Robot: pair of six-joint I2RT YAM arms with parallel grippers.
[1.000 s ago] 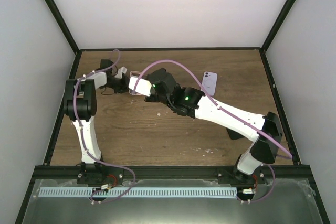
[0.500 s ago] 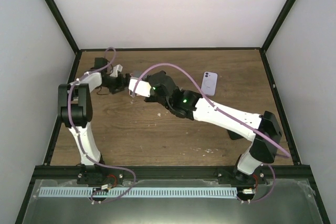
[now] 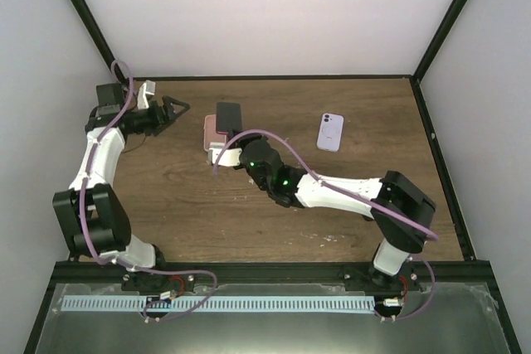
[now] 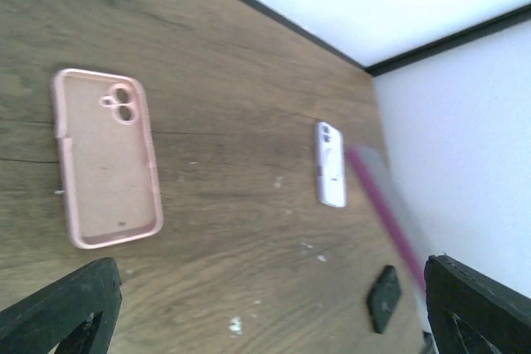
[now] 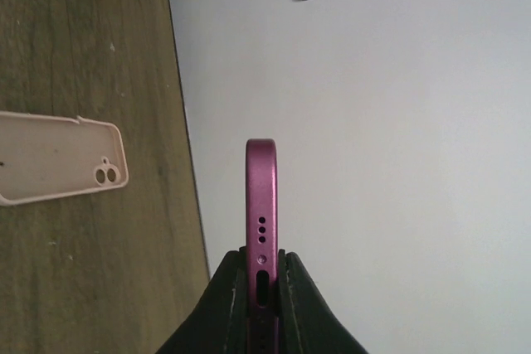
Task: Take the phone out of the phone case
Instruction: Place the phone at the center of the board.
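At the far middle of the brown wooden table, the right gripper is clamped on the slim magenta phone. Its two black fingers press the phone's flat faces near the end that carries the charging port and speaker holes. The right wrist view shows the phone edge-on against the white back wall. From above, its dark face overlaps the far right corner of the soft pink rectangular phone case, and the phone is outside the case.

The pink phone case lies flat and empty on the wood, hollow side up, with its camera cut-out showing. It is to the left of the held phone in the right wrist view. The phone is held high above the table.

The left gripper is at the far left of the table, well apart from the case. Its black fingers are spread wide with nothing between them, and they point toward the case.

On the far right of the table a second, lilac phone lies back-up, its twin camera lenses at the far end, well apart from both grippers.
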